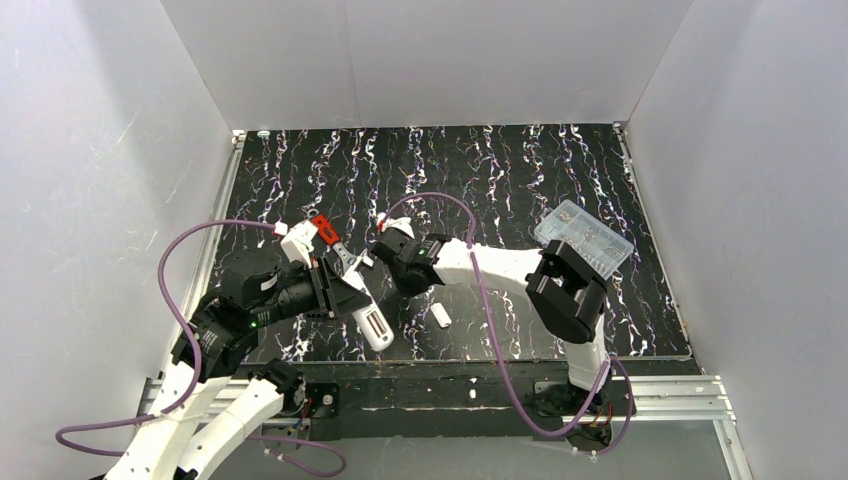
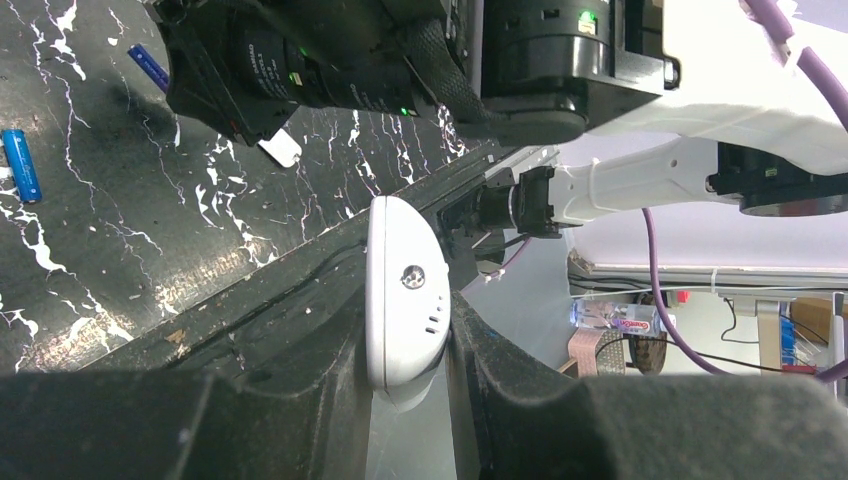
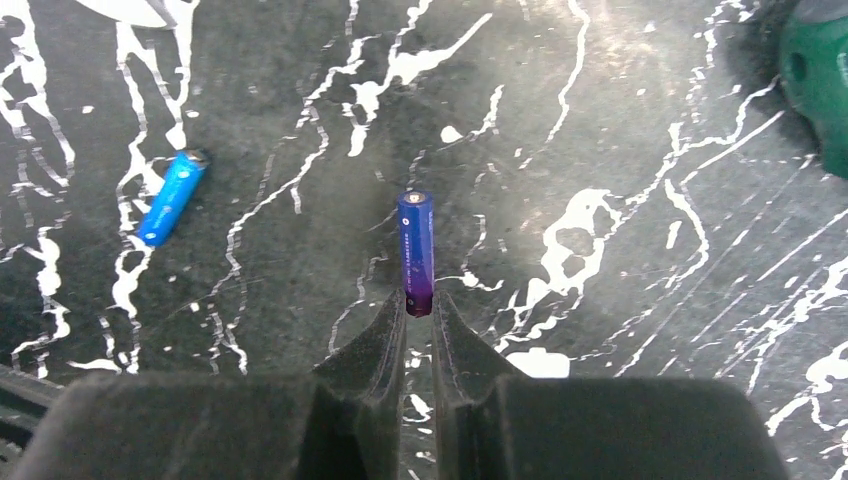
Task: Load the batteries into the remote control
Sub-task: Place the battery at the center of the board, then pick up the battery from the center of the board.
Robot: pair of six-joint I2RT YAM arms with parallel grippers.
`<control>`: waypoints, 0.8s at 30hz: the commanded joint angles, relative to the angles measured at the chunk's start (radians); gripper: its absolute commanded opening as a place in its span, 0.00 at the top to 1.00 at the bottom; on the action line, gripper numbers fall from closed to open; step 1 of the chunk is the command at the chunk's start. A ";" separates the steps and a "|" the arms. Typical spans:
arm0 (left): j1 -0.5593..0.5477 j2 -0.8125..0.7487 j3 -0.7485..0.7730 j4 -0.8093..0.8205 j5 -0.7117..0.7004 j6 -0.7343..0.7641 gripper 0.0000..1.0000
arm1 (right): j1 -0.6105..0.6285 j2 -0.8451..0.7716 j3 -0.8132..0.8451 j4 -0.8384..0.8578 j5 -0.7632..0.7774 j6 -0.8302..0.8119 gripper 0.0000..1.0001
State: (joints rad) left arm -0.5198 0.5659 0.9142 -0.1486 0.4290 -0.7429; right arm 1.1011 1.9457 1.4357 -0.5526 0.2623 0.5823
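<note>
My left gripper is shut on the white remote control, holding it off the table near the front edge. In the left wrist view the remote stands pinched between the two fingers, its rounded end with small grey marks showing. My right gripper is shut on the lower end of a purple battery, which points away from the fingertips just above the mat. The second battery, bright blue, lies loose on the mat to its left. It also shows in the left wrist view.
A clear plastic box sits at the right by the right arm's elbow. A small white piece lies on the mat near the front. A green handle is at the right wrist view's top right corner. A red-tipped object lies behind the left gripper.
</note>
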 commanded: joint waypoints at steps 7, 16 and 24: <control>0.004 0.002 0.020 0.004 0.019 0.011 1.00 | -0.013 0.086 0.037 -0.106 0.012 -0.050 0.85; 0.004 0.006 0.023 0.000 0.019 0.017 1.00 | -0.014 0.116 0.057 -0.108 0.001 -0.050 0.57; 0.004 0.009 0.029 -0.005 0.018 0.022 1.00 | -0.019 0.139 0.077 -0.065 -0.025 -0.064 0.63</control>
State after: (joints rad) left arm -0.5198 0.5686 0.9146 -0.1493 0.4286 -0.7391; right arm 1.0859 2.0377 1.4887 -0.6411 0.2523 0.5217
